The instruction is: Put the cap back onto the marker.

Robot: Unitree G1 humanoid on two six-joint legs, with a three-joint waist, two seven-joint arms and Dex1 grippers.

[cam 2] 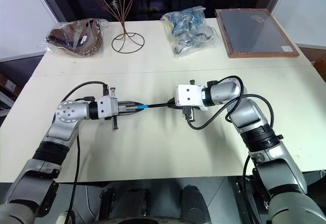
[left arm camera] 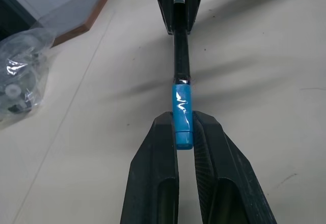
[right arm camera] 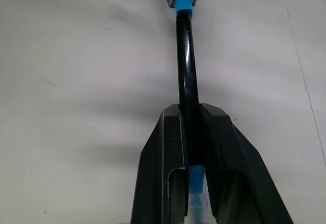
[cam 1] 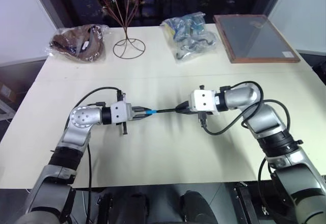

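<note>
With the cap [left arm camera: 182,116] already meeting the end of the marker [right arm camera: 185,66] in mid-air above the pale surface [cam 1: 168,152], the step in hand looks like the final seating, and doing it well is mostly a matter of keeping the two pieces on one straight line. The left gripper [cam 1: 141,111] has its black fingers [left arm camera: 158,173] pinched on the cap's rear half, and the right gripper [cam 1: 182,107] has its fingers [right arm camera: 165,155] clamped around the marker's shaft, so both are closed on their loads with no slack visible. Judging from the wrist views, cap and shaft run nearly collinear; any push should travel along that axis, not across it, since a sideways nudge could cock the cap or let the thin shaft slip through the right grip. Whether the cap has clicked fully home I cannot tell; its front edge butts against the black barrel with no gap showing. A firm, short squeeze of the two hands toward each other would probably settle it. The cap is a small bright blue cylinder, glossy, catching white highlights. The marker is a slim black glossy stick, and a bit of light blue peeks out between the right fingers at its far end. Both hang between the two arms, well apart from the bagged items at the surface's far edge.
</note>
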